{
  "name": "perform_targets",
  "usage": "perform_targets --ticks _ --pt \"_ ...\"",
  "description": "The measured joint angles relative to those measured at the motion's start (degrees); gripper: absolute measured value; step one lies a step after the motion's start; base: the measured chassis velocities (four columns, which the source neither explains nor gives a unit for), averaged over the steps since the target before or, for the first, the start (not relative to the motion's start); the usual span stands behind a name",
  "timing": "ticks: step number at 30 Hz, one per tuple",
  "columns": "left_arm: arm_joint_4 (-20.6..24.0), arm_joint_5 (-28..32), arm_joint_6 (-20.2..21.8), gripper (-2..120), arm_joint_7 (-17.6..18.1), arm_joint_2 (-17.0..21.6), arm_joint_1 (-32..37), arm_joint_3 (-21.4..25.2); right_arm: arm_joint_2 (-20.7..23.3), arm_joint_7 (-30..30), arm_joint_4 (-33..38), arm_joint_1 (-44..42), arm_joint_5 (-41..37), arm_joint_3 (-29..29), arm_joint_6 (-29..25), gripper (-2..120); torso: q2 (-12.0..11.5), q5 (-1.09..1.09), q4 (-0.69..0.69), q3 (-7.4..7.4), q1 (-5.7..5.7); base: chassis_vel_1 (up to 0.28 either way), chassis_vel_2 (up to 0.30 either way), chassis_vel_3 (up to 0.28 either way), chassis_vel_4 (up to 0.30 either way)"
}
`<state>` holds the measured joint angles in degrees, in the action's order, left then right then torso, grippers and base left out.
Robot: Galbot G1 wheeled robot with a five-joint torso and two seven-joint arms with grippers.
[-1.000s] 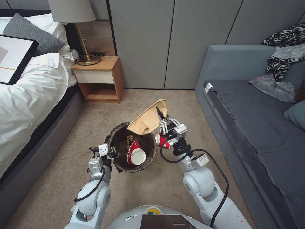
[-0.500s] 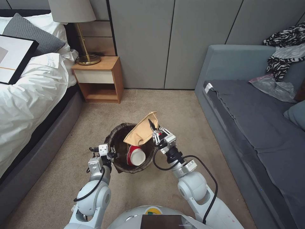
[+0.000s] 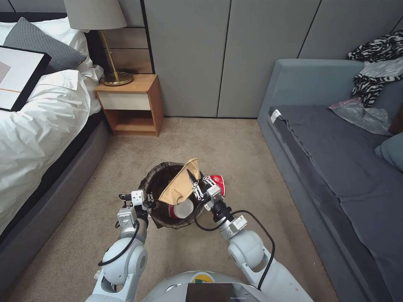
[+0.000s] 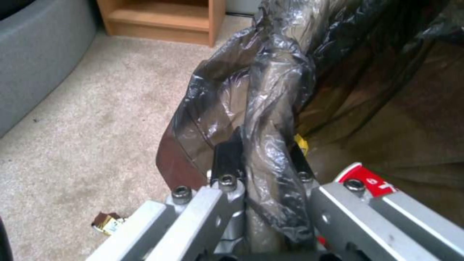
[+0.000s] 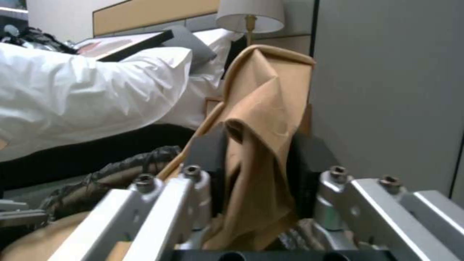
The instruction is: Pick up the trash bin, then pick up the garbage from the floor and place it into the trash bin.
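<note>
Trash bin (image 3: 156, 214) clamped at near-left rim by our left gripper (image 3: 147, 205); right gripper (image 3: 196, 187) opens to release light, floppy paper bag (image 3: 178, 188) over it.

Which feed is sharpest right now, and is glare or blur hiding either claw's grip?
Head view: sharp and evenly lit, edges bowed by the wide lens. Left wrist view: soft; glare streaks on the liner of the trash bin, yet the left claw visibly pinches its rim. Right wrist view: near parts blurred, no glare; the right claw is opening to release the paper bag.
</note>
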<state>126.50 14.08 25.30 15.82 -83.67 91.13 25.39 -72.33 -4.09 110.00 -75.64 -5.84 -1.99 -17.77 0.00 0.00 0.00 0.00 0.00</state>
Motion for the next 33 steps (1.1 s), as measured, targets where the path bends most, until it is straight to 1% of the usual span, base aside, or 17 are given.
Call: perform_targets --ticks 1,2,3,4,5,8,9,11,13,15,16,18,19,20,26,30,33 --pt "0.03 0.23 0.14 3 0.05 0.01 0.03 -0.04 -0.01 0.0 -0.18 0.01 0.14 0.31 -0.01 36 0.0 0.0 0.0 0.0 0.0 0.0 0.0 0.0 0.0" --pt "0.03 0.23 0.14 3 0.05 0.01 0.03 -0.04 -0.01 0.0 -0.18 0.01 0.14 0.31 -0.01 36 0.0 0.0 0.0 0.0 0.0 0.0 0.0 0.0 0.0" --pt "0.04 0.29 0.2 3 0.06 0.03 0.05 -0.04 -0.09 0.01 -0.22 0.01 0.24 0.47 -0.01 39 0.0 0.0 0.0 0.0 0.0 0.0 0.0 0.0 0.0" --pt "0.04 0.35 0.26 3 0.07 0.05 0.05 -0.05 -0.18 0.0 -0.24 0.01 0.36 0.61 -0.01 46 0.0 0.0 0.0 0.0 0.0 0.0 0.0 0.0 0.0" --pt "0.04 0.35 0.26 3 0.07 0.05 0.05 -0.05 -0.18 0.0 -0.24 0.01 0.36 0.61 -0.01 46 0.0 0.0 0.0 0.0 0.0 0.0 0.0 0.0 0.0" --pt "0.04 0.37 0.3 3 0.14 0.04 0.04 -0.18 -0.41 -0.03 -0.33 0.06 0.57 0.76 -0.02 62 0.0 0.0 0.0 0.0 0.0 0.0 0.0 0.0 0.0" --pt "0.04 0.37 0.3 3 0.14 0.04 0.04 -0.18 -0.41 -0.03 -0.33 0.06 0.57 0.76 -0.02 62 0.0 0.0 0.0 0.0 0.0 0.0 0.0 0.0 0.0" --pt "0.02 0.36 0.31 3 0.15 -0.02 0.06 -0.33 -0.59 -0.05 -0.34 0.09 0.69 0.78 -0.02 73 0.0 0.0 0.0 0.0 0.0 0.0 0.0 0.0 0.0" --pt "0.01 0.35 0.31 3 0.16 -0.05 0.08 -0.36 -0.62 -0.05 -0.35 0.09 0.72 0.78 -0.02 75 0.0 0.0 0.0 0.0 0.0 0.0 0.0 0.0 0.0" --pt "-0.02 0.32 0.35 3 0.21 -0.15 0.23 -0.49 -0.75 -0.06 -0.38 0.17 0.82 0.84 -0.02 88 0.0 0.0 0.0 0.0 0.0 0.0 0.0 0.0 0.0" --pt "-0.02 0.32 0.35 3 0.21 -0.15 0.23 -0.49 -0.75 -0.06 -0.38 0.17 0.82 0.84 -0.02 88 0.0 0.0 0.0 0.0 0.0 0.0 0.0 0.0 0.0" --pt "-0.03 0.3 0.38 3 0.23 -0.25 0.41 -0.56 -0.81 -0.06 -0.38 0.35 0.86 0.86 -0.02 96 0.0 0.0 0.0 0.0 0.0 0.0 0.0 0.0 0.0" --pt "-0.03 0.3 0.38 3 0.23 -0.25 0.41 -0.56 -0.81 -0.06 -0.38 0.35 0.86 0.86 -0.02 96 0.0 0.0 0.0 0.0 0.0 0.0 0.0 0.0 0.0" --pt "-0.04 0.33 0.47 3 0.23 -0.27 0.54 -0.64 -0.89 -0.06 -0.23 0.48 0.89 0.86 -0.02 99 0.0 0.0 0.0 0.0 0.0 0.0 0.0 0.0 0.0" --pt "-0.19 0.36 0.65 3 0.25 -0.27 0.62 -0.69 -1.17 -0.06 0.47 0.75 1.01 0.42 -0.03 100 0.0 0.0 0.0 0.0 0.0 0.0 0.0 0.0 0.0" --pt "-0.51 0.38 0.78 3 0.27 -0.25 0.59 -0.6 -1.32 0.21 3.91 0.94 1.02 -1.0 -0.07 100 0.0 0.01 0.0 0.0 0.0 0.0 0.0 0.0 0.0" --pt "-0.86 0.39 0.77 3 0.3 -0.25 0.55 -0.49 -1.36 0.69 8.88 0.61 1.0 -2.64 0.24 100 0.0 0.0 0.0 0.0 0.0 0.0 0.0 0.0 0.0"
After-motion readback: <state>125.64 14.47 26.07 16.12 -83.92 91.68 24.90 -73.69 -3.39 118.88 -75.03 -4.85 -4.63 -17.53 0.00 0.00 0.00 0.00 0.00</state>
